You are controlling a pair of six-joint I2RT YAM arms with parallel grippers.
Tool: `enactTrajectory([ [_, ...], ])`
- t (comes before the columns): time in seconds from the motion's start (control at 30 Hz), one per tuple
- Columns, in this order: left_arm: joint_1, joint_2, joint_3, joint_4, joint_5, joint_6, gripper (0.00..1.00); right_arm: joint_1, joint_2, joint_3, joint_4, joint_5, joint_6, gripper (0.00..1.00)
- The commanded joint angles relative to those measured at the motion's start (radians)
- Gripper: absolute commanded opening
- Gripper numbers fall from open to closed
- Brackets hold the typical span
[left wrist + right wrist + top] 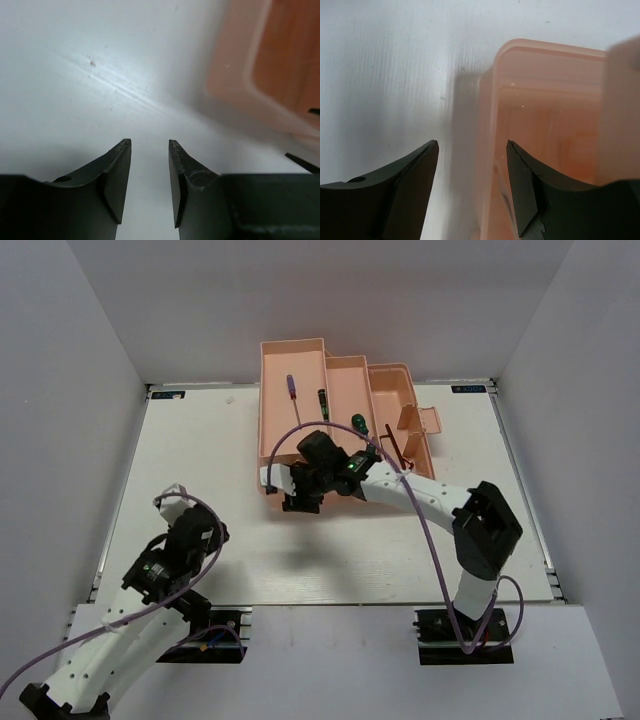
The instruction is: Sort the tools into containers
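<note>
The right gripper [472,145] hangs over the near-left corner of the toolbox [263,410], jaws open and empty, one finger on each side of the wall. The left gripper [150,142] is above the bare table [200,460], well apart from the toolbox, jaws parted and holding nothing. The slim screwdriver [291,390] lies in the leftmost tray and a green-handled screwdriver [323,403] in the middle tray.

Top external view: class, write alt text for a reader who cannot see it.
An open peach-pink toolbox sits at the white table's far side, screwdrivers in its trays. The right gripper hovers open at its near-left corner; the left gripper hangs near-left.
</note>
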Motion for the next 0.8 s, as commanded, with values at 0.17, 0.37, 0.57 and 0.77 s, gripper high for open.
enactTrajectory([
  [0.17, 0.000, -0.047, -0.093, -0.062, 0.092, -0.169, 0.47, 0.071, 0.141, 0.073, 0.097, 0.223, -0.018, 0.61],
  [0.37, 0.000, -0.057, -0.211, 0.073, 0.205, -0.197, 0.47, 0.084, 0.219, 0.159, 0.106, 0.272, -0.001, 0.24],
  [0.57, 0.000, -0.001, -0.366, 0.390, 0.381, -0.244, 0.47, 0.087, 0.190, 0.226, 0.044, 0.226, 0.071, 0.00],
  [0.77, 0.000, 0.221, -0.390, 0.658, 0.449, -0.245, 0.48, 0.052, 0.132, 0.314, -0.027, 0.019, 0.205, 0.00],
])
